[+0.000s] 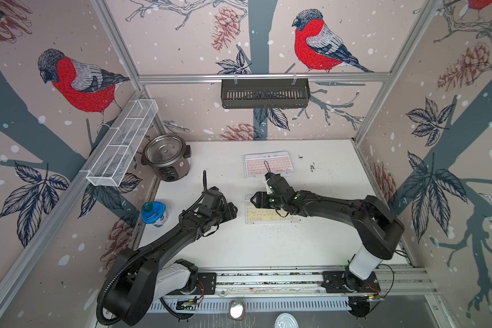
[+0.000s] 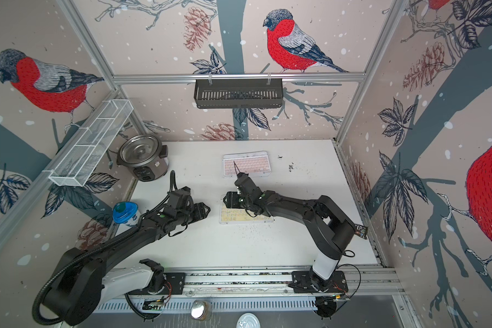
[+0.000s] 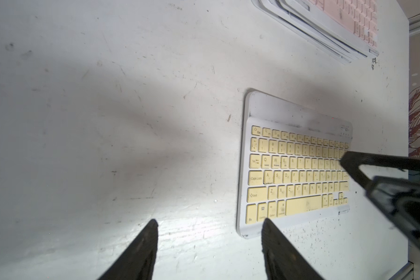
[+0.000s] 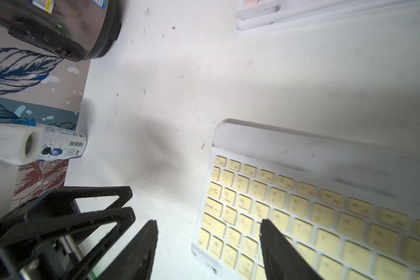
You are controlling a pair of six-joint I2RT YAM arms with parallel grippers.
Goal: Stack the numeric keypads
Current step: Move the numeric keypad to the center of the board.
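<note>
The yellow keypad lies flat on the table, alone. The stack, with a pink keypad on top and several white frames under it, is apart from the yellow keypad, on its far side toward the back wall. The right gripper hangs over the yellow keypad's short end, released and empty. One of its fingers is above the keys and the other above the bare table just outside the rim. The left gripper is just beside the same end, over bare table, also released and holding nothing. I judge that the step in hand is to lift this keypad for the stack. Because it is thin and sits flush, the outer finger should probably go down to the table and slide under the rim before the jaws close, gripping the frame and not the keys. The left gripper could steady the keypad so it does not slide away. It should be lifted level, so that it lands squarely.
</note>
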